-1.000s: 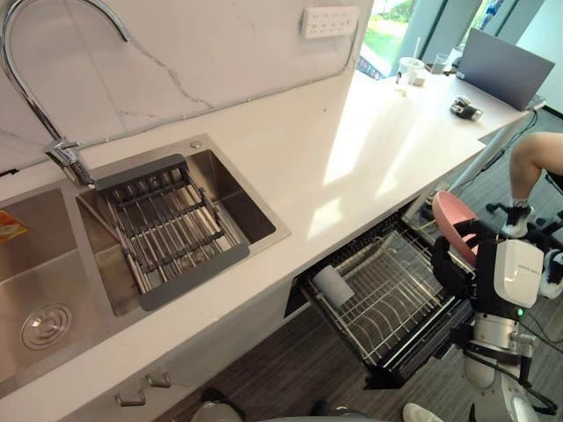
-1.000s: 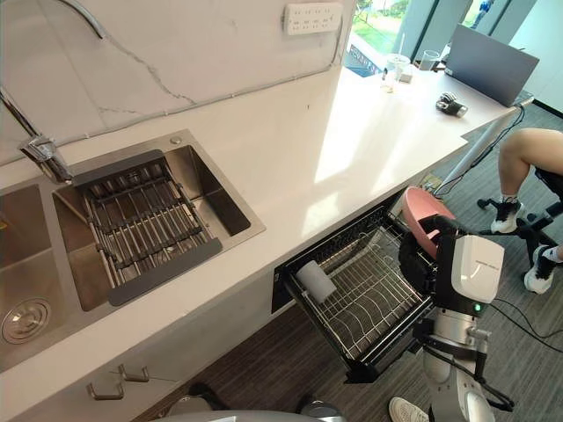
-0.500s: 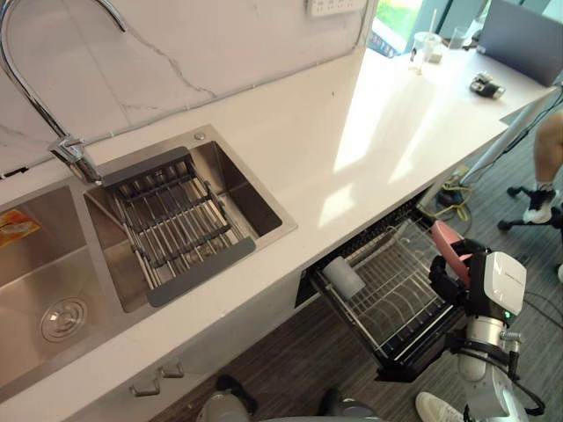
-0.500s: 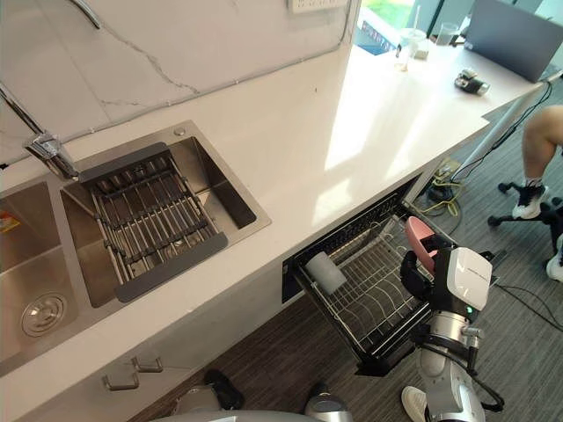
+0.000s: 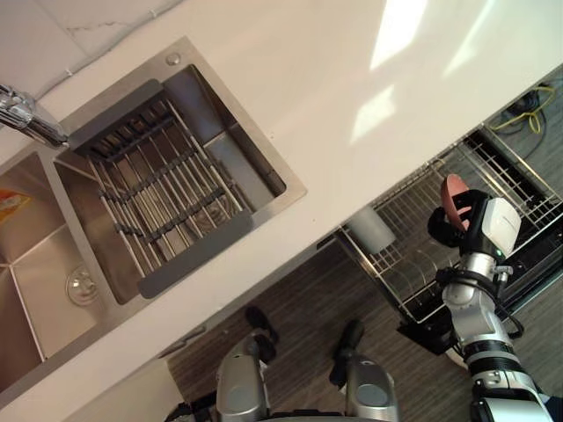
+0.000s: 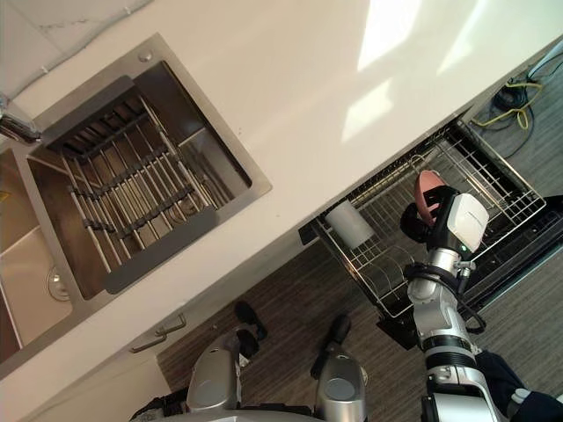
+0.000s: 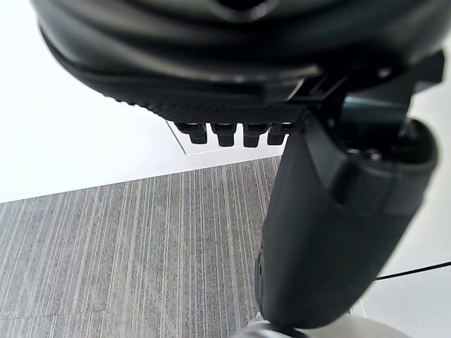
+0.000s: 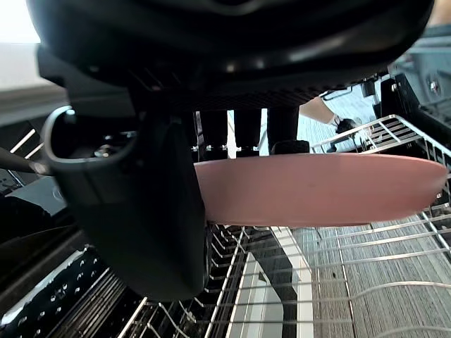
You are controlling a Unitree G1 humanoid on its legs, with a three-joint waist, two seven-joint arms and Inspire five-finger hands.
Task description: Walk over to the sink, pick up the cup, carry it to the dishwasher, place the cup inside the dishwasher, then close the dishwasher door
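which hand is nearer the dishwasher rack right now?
Right. The right hand grips the pink bowl just above the dishwasher rack. The left hand hangs over grey floor beside a white panel, apart from the rack.

The white tabletop (image 5: 352,79) runs across under patches of sunlight, with a veined marble wall (image 5: 79,13) behind it. A chrome tap (image 5: 26,116) stands just beside a dark-framed rack of metal bars (image 5: 154,207). A yellow cable (image 5: 528,110) lies on the grey striped floor (image 5: 299,303).
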